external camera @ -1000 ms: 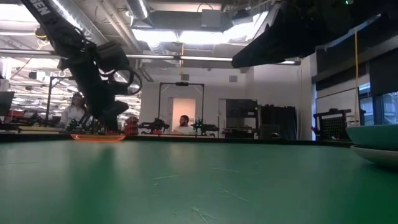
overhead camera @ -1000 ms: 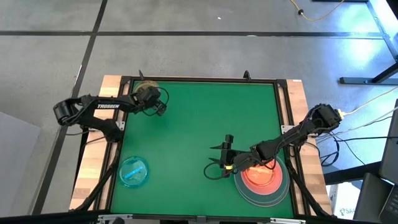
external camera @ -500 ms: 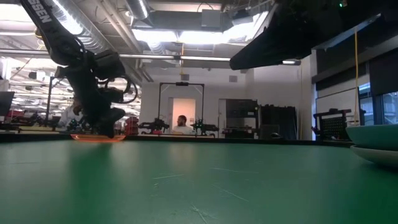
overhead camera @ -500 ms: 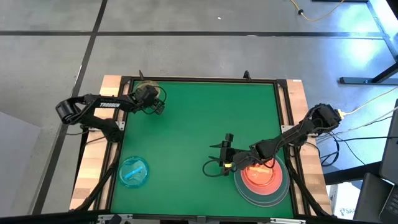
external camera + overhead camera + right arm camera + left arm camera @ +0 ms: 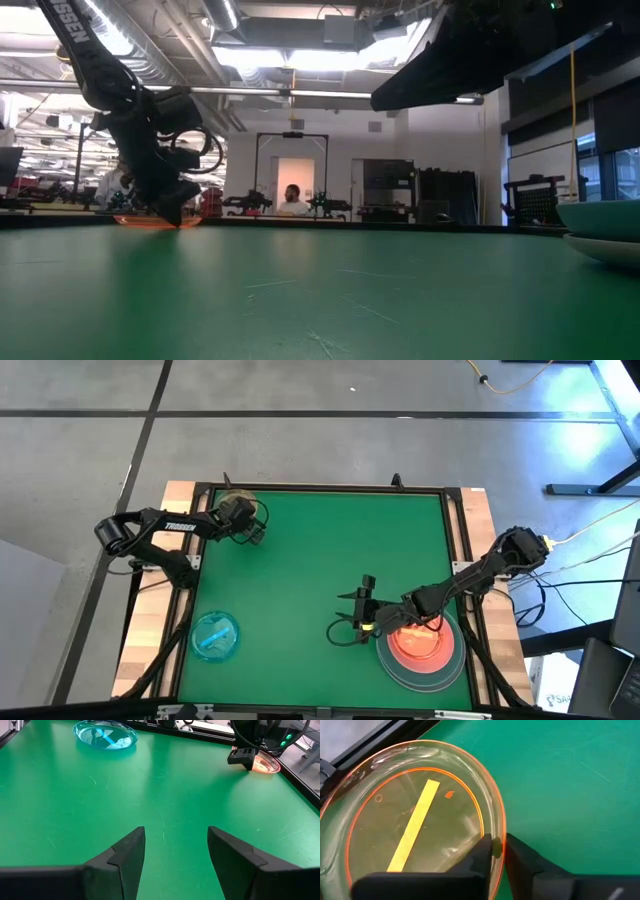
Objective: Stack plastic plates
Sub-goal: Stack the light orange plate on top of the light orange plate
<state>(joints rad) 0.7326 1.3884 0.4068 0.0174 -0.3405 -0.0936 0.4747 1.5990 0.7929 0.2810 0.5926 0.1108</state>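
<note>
A small translucent orange-rimmed plate [image 5: 415, 820] with a yellow strip under it lies flat in the table's far left corner [image 5: 235, 501]. My left gripper [image 5: 497, 851] stands at its near-right rim, shut on it [image 5: 252, 532]. A small blue plate [image 5: 215, 636] lies near the front left. At the front right a pink plate [image 5: 420, 648] rests inside a large grey plate [image 5: 452, 670]. My right gripper [image 5: 345, 628] hangs open just left of that stack, with nothing between its fingers [image 5: 176, 840]. My left gripper pinches the orange plate's rim [image 5: 496, 836], one finger [image 5: 477, 857] inside the plate and the other outside it. The fingers slant down from the table's left side. The plate lies flat on the table [image 5: 135, 221].
The black frame rail [image 5: 375, 742] runs close behind the orange plate. The green mat [image 5: 320, 560] between the arms is bare. A person [image 5: 291, 200] shows in the room far behind the table.
My left gripper has sunk toward the far left corner onto the orange plate's rim, and its fingers have drawn together there. The plate has stayed where it lay.
</note>
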